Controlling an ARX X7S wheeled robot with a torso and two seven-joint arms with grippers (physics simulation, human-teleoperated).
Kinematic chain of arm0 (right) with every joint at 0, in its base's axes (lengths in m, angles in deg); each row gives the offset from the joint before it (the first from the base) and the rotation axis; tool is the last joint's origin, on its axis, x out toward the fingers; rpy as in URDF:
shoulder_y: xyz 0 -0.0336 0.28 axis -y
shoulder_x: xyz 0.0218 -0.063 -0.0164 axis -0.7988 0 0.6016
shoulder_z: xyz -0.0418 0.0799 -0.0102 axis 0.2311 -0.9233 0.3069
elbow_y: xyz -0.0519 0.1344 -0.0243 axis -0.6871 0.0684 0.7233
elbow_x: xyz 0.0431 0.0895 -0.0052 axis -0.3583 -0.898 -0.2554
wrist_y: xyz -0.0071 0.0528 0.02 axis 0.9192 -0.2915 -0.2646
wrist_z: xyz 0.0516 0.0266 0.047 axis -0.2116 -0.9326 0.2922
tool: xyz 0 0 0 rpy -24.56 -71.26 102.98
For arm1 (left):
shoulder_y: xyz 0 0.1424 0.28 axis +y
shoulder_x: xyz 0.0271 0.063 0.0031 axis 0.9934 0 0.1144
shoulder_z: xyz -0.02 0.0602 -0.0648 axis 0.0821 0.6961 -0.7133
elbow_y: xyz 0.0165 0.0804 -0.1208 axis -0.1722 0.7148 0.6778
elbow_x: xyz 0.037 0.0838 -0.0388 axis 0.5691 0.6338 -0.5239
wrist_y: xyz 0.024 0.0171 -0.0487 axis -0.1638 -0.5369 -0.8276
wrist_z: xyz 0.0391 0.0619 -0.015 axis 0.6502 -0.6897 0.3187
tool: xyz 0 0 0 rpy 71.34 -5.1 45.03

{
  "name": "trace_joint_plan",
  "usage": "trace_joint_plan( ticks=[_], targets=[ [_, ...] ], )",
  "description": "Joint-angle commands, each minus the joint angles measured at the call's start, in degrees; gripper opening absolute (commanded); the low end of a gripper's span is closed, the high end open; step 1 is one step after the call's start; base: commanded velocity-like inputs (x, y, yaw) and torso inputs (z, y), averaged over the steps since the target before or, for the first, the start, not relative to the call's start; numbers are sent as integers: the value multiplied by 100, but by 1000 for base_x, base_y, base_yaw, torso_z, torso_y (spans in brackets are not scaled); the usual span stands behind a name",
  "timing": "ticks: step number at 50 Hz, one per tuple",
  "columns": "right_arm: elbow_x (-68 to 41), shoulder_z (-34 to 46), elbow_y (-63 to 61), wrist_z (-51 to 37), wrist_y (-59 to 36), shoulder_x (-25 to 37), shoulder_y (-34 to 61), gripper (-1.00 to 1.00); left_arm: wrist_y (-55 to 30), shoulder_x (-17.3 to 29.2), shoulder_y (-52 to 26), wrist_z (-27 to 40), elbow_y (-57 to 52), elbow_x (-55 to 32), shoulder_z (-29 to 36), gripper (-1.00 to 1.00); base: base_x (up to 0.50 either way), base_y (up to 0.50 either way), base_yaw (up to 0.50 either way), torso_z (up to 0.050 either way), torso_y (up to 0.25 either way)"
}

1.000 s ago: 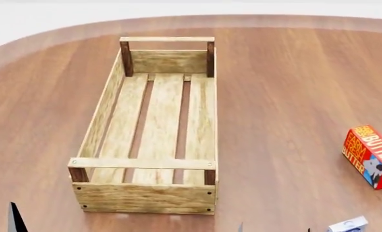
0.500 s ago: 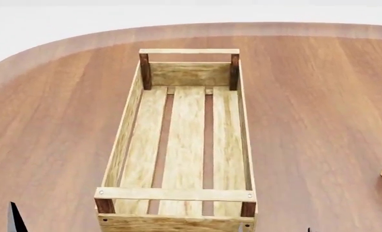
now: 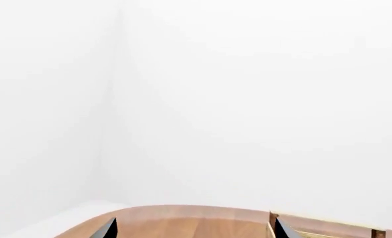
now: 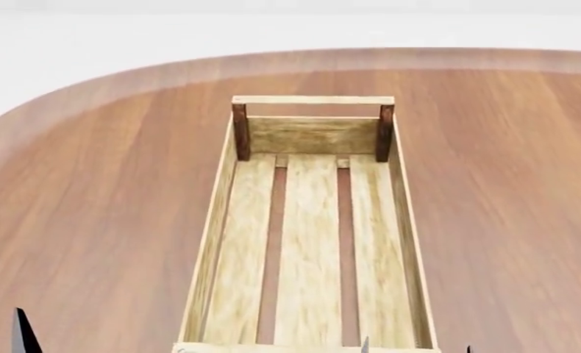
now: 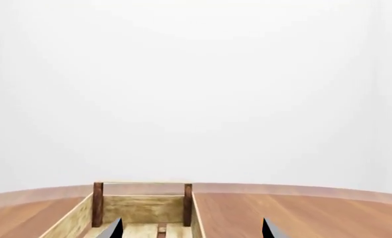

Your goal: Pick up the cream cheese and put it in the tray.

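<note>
Cream cheese is not visible in any view, so its look and position cannot be stated; judged step is still locating it before any reach. Advice: bring the head view round until the box shows, then approach from above. Tray, an empty light-wood slatted crate with dark corner posts, sits mid-table, running toward the far edge. Left gripper and right gripper both show tips set wide, holding nothing.

A rounded brown wooden table before white walls.
</note>
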Motion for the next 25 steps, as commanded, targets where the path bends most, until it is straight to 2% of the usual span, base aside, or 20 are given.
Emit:
trace_joint_plan(
  ticks=[1,25],
  targets=[
    [-81,30,-31,0,-7,46,-5,100,11,22,0,29,3,1,37,100,262,43,0,0,0],
    [-150,70,-26,-59,28,104,18,100,41,69,-20,84,30,-15,101,100,261,1,0,0,1]
  ],
)
